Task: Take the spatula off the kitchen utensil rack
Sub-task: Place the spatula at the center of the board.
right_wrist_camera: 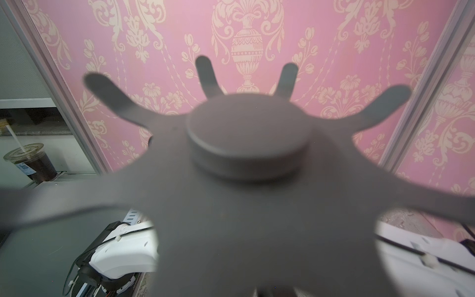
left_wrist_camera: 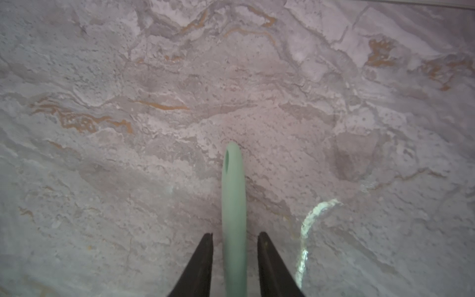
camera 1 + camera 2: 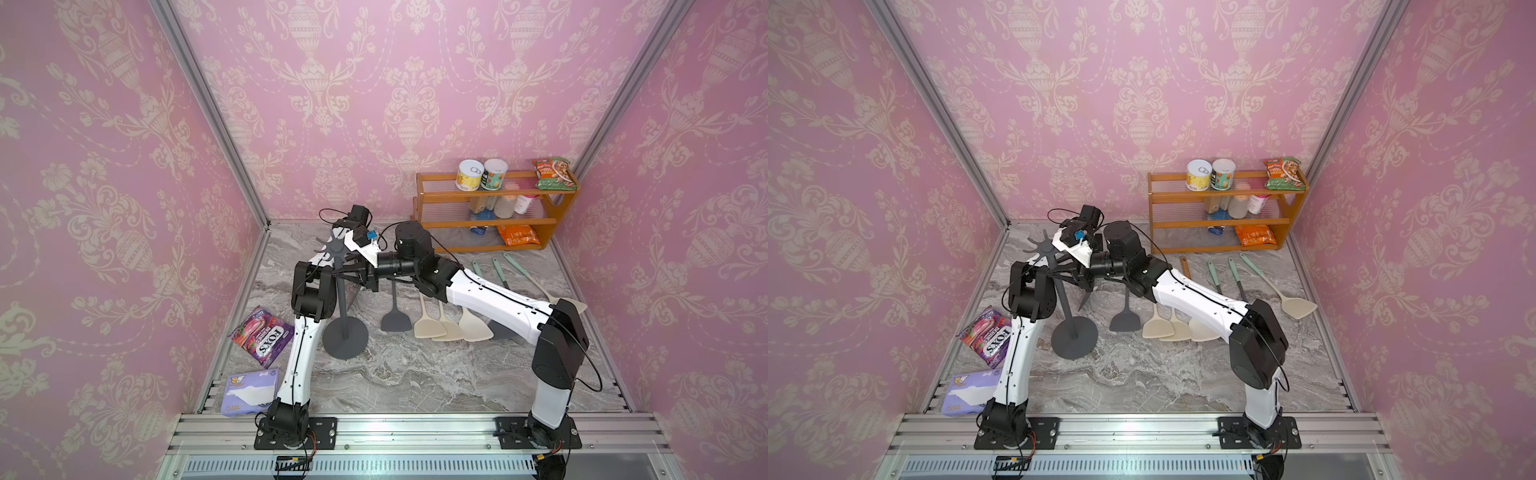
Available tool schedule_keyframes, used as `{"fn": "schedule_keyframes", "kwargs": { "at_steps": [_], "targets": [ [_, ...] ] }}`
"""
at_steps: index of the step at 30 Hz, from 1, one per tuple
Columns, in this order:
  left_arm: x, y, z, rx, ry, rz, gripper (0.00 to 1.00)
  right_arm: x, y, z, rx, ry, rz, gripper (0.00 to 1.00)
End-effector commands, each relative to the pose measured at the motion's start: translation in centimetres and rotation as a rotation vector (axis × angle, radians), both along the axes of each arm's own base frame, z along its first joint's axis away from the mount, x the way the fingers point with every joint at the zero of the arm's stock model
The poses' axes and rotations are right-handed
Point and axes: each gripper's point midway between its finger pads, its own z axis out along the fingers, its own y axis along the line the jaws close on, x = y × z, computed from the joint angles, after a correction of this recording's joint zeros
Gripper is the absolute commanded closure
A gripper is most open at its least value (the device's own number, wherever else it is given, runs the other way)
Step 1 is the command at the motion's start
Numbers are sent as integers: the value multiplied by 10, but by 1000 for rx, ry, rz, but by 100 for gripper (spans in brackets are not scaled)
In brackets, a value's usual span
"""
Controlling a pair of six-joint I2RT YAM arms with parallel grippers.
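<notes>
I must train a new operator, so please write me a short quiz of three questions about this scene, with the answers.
1. True or false: the left gripper stands open, with a green handle between its jaws.
2. What is on the top tier of the shelf? A: two cans and a green pouch. B: plates. C: a kettle.
3. Fill in: the rack stands on a ___ base.
Key: 1 true; 2 A; 3 round.

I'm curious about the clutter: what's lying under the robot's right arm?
Three cream spatula heads lie side by side on the marble table. The right arm covers most of their handles; green handle ends show beyond it.
</notes>
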Motion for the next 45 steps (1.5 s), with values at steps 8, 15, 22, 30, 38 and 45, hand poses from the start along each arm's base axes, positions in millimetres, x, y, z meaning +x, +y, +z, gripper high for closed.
{"fn": "schedule_keyframes", "kwargs": {
  "at_steps": [8,15,22,30,38,45],
  "targets": [
    [-11,-17,-15,-76,39,-36,59,-14,-1,-46,-122,102,33,100],
    [-7,-25,17,-144,-30,-61,60,-15,-2,-45,-116,108,31,100],
    [-24,-32,-5,-174,68,-120,62,-16,-2,-44,-109,110,30,100],
    [-42,-43,-18,-211,136,-209,75,-15,-2,-42,-108,104,22,100],
    [-53,-49,-21,-244,131,-241,77,-13,-1,-43,-106,108,20,100],
    [-50,-36,-4,-196,78,-198,66,-14,-2,-42,-107,111,20,100]
  ]
}}
